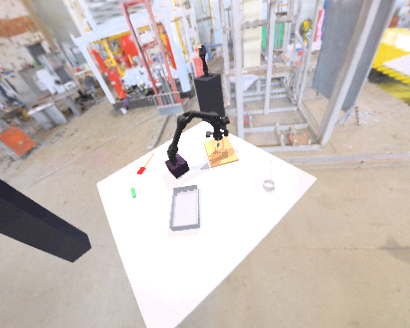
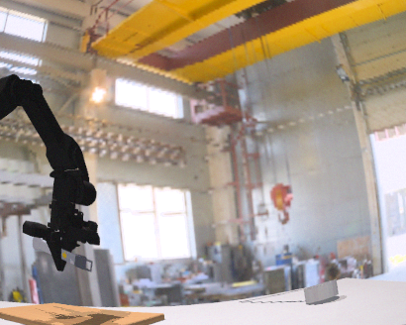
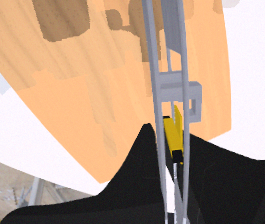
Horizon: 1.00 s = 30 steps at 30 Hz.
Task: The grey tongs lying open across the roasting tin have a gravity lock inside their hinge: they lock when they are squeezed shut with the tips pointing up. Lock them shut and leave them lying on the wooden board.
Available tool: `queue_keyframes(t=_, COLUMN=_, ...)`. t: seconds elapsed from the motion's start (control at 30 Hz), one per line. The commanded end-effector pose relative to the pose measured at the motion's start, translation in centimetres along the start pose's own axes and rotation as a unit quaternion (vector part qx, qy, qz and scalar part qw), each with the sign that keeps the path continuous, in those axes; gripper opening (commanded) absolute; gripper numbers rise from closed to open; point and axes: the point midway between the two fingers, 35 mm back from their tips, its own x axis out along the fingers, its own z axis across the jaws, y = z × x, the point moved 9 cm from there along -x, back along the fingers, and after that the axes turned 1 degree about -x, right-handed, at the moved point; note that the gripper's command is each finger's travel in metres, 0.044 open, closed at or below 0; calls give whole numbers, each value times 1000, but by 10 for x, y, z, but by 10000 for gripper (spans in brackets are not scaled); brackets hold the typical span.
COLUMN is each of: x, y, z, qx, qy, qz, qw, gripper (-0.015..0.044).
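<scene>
The grey tongs hang in the air above the wooden board. My gripper is shut on them, with its fingers at the yellow part. The tongs' two arms run close together, nearly parallel, in the wrist view. In the exterior view they are tilted: the end with the square loop is lower, at the right, and the pale far end is higher, at the left, partly behind the gripper. Whether the lock inside the hinge holds is hidden. The roasting tin has nothing across it.
A round metal strainer or pan with a thin handle lies to the right. A red-bladed spatula and a small green object lie to the left. The arm's dark base stands behind the tin, to the left of the board.
</scene>
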Motion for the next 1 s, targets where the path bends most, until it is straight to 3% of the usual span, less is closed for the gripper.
queue_keyframes(t=0.0, x=3, y=-13, z=1, qx=1, qy=12, qz=65, qw=998, gripper=-150)
queue_keyframes(t=0.63, x=5, y=-77, z=1, qx=-12, qy=-1, qz=378, qw=926, gripper=-150)
queue_keyframes(t=0.97, x=1, y=-101, z=-4, qx=-25, qy=-32, qz=480, qw=876, gripper=-150)
